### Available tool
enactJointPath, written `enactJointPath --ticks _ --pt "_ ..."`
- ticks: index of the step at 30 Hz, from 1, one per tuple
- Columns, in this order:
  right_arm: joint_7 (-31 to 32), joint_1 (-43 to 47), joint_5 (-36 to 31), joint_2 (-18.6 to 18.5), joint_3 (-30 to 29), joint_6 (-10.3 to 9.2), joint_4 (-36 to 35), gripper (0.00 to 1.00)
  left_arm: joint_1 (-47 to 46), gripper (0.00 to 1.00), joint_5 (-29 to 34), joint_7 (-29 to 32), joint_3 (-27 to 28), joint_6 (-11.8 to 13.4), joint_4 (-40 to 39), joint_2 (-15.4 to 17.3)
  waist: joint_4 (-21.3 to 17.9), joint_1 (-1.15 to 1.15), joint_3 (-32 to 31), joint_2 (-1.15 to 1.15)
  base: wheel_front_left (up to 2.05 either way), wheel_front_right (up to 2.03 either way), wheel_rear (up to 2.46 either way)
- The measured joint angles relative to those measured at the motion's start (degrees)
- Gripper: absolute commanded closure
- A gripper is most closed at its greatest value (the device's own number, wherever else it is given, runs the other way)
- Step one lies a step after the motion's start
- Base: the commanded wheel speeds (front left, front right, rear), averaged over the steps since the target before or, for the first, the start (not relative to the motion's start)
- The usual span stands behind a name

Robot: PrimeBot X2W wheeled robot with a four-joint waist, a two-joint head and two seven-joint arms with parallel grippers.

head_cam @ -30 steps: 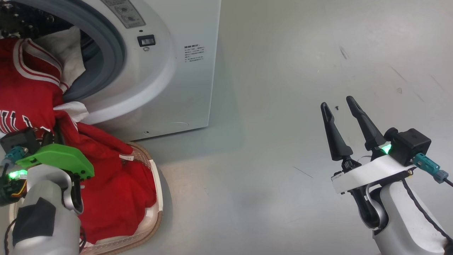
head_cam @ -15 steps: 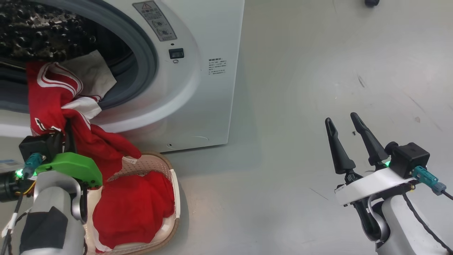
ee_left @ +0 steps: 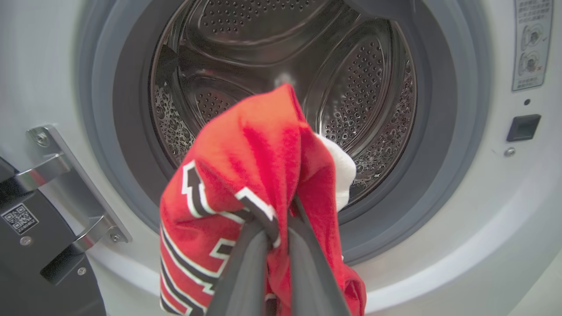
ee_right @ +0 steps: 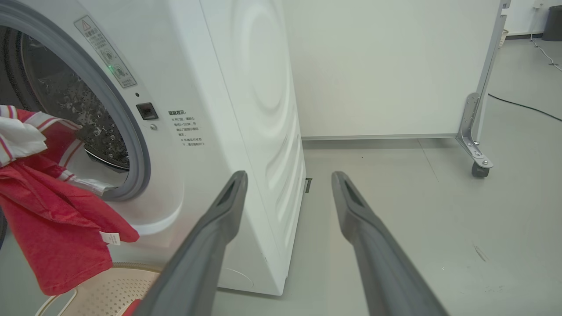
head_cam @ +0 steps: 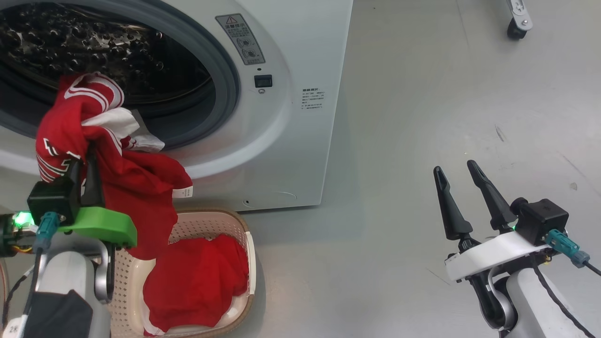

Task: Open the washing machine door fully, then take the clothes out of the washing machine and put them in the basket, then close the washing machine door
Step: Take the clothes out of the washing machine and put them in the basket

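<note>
**Left end effector.** The left gripper (head_cam: pixel 83 162) (ee_left: pixel 279 219) is closed on a fold of the red jersey (head_cam: pixel 127 183) (ee_left: pixel 246 158). Both fingers are clamped on the cloth beside the black-and-white lettering. The jersey rises above the fingertips in a bunch and hangs down to either side of them. White fabric (head_cam: pixel 117 119) (ee_left: pixel 340 166) is bundled against the jersey, just beyond the fingertips.

**Task items, relative to the left gripper.**
- The washing machine (head_cam: pixel 291 117) (ee_left: pixel 483 197) stands directly ahead of the fingers, with its opening uncovered.
- The grey gasket (ee_left: pixel 443 109) and perforated steel drum (ee_left: pixel 263 57) lie beyond the held cloth.
- The washing machine door (ee_left: pixel 39 281) is swung away from the opening. In the left wrist view its black edge and metal hinge (ee_left: pixel 66 175) show at lower left.
- The basket (head_cam: pixel 235 220) (ee_right: pixel 109 285) sits on the floor below the gripper, against the machine's front. Red cloth (head_cam: pixel 197 281) lies inside it. Whether this cloth joins the held part cannot be told.

**Right end effector.** The right gripper (head_cam: pixel 454 167) (ee_right: pixel 290 175) has its fingers spread and holds nothing. It is well apart from the basket, over bare grey floor (head_cam: pixel 422 94). The machine's side panel is ahead and to its left. A caster wheel (ee_right: pixel 478 169) stands ahead and to its right.
</note>
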Motion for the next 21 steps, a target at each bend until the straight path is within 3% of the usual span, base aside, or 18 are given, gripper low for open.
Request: enactJointPath --ticks 7,21 --pt "0.0 0.6 0.0 0.0 -0.1 0.0 0.0 0.0 5.4 1.0 1.6 0.0 -1.5 0.3 -4.7 0.0 0.6 0.0 -0.6 0.0 0.0 0.0 0.0" --pt "0.0 0.6 -0.3 0.0 -0.1 0.0 -0.1 0.0 16.2 1.0 4.1 0.2 -6.4 -1.1 -5.0 0.3 1.1 0.0 -0.8 0.0 0.0 0.0 0.0"
